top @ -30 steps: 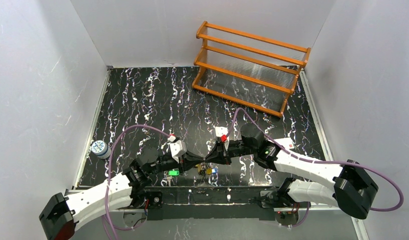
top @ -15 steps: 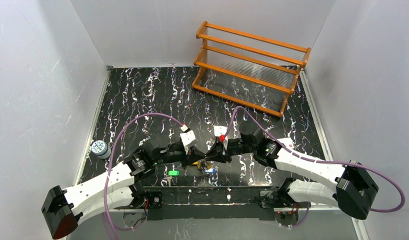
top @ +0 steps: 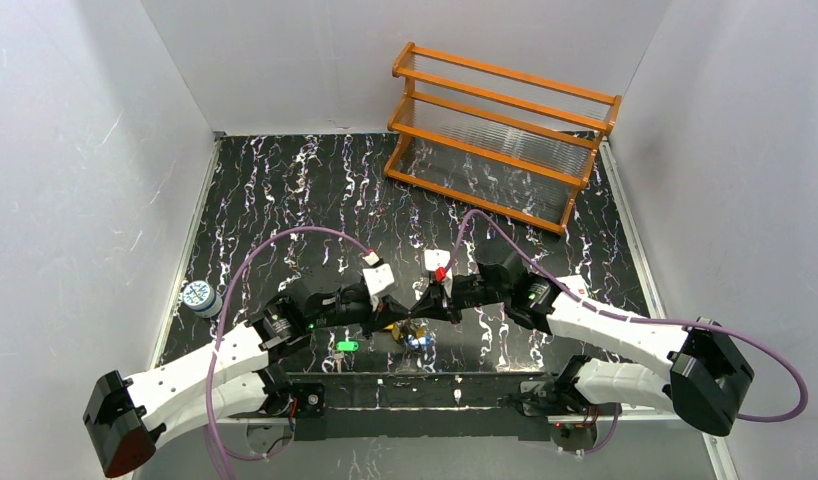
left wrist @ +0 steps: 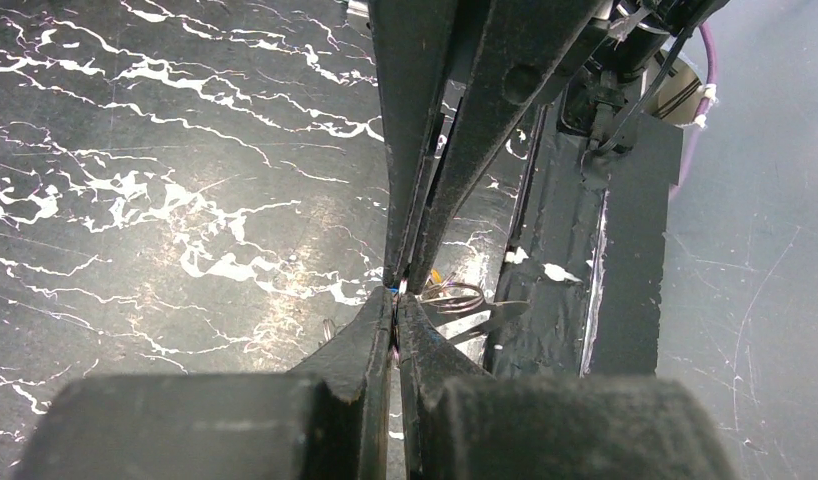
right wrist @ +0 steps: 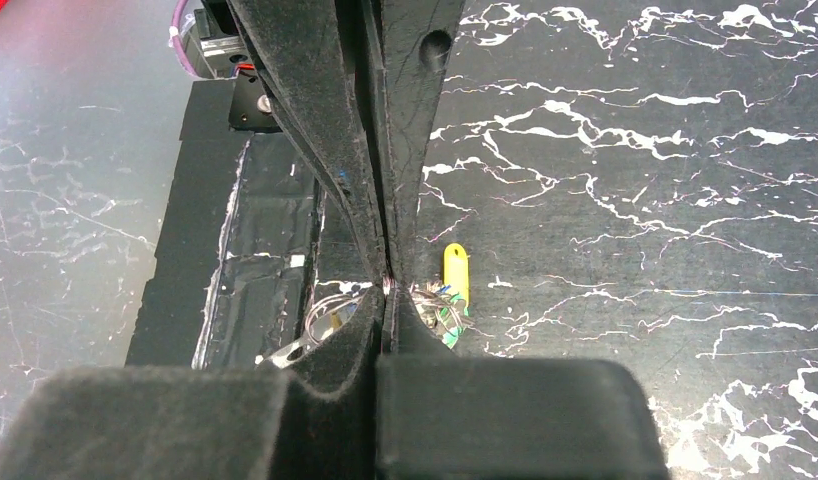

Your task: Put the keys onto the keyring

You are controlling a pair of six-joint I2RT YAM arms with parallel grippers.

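The left end effector (top: 392, 320) and right end effector (top: 417, 313) met tip to tip, each with jaws pressed together. At their six o'clock sat the keyring (left wrist: 455, 297) and bunched keys (top: 415, 336), near the desk's (top: 285, 200) six o'clock edge.

My left arm (top: 215, 365) and right arm (top: 625, 335): white shells, black joints. A purple cable (top: 315, 230) loops off each wrist. Left hand (left wrist: 395, 292) and right hand (right wrist: 388, 288): matte black, tapered.
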